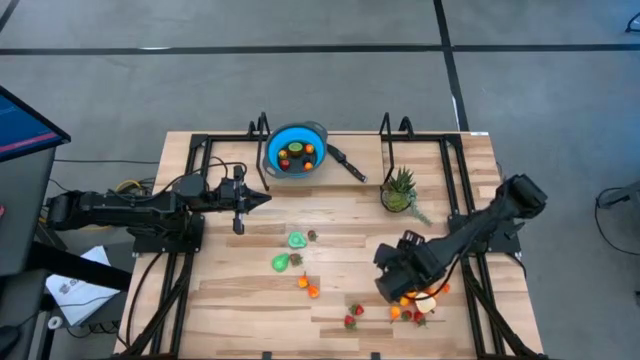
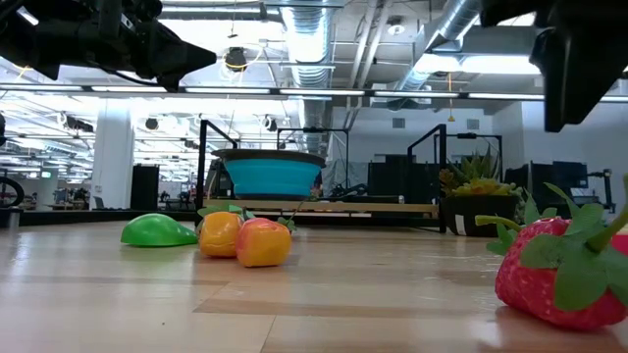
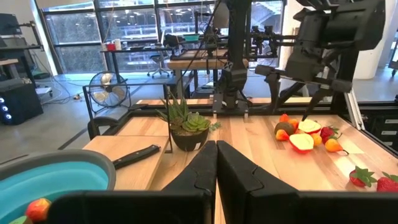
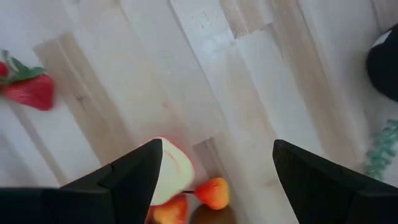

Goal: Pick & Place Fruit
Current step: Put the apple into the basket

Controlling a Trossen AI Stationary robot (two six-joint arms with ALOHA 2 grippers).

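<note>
Closest to the front edge of the table there's a little pile of fruit on the right side: a cut peach half (image 1: 426, 303), some orange pieces (image 1: 405, 300) and a couple of strawberries (image 1: 353, 315) a bit to the left of it. The right gripper (image 4: 214, 165) is hanging right over that pile with its fingers spread wide and nothing between them; from its wrist cam you can see the peach half (image 4: 171, 177) and a small orange fruit (image 4: 212, 193) down on the wood just below. Move toward the middle of the table and there's another loose bunch, a green pear (image 1: 281, 262), a green lime (image 1: 297, 240) and two more small orange ones (image 1: 308, 286), all just lying on the wood. Further back on the left, the left gripper (image 1: 262, 199) is held up above the table with its fingers pressed together, holding nothing. On the right at about that depth sits the spiky potted plant (image 1: 399, 189). At the far edge is the blue bowl (image 1: 296, 150), which already has a few fruit pieces inside.
</note>
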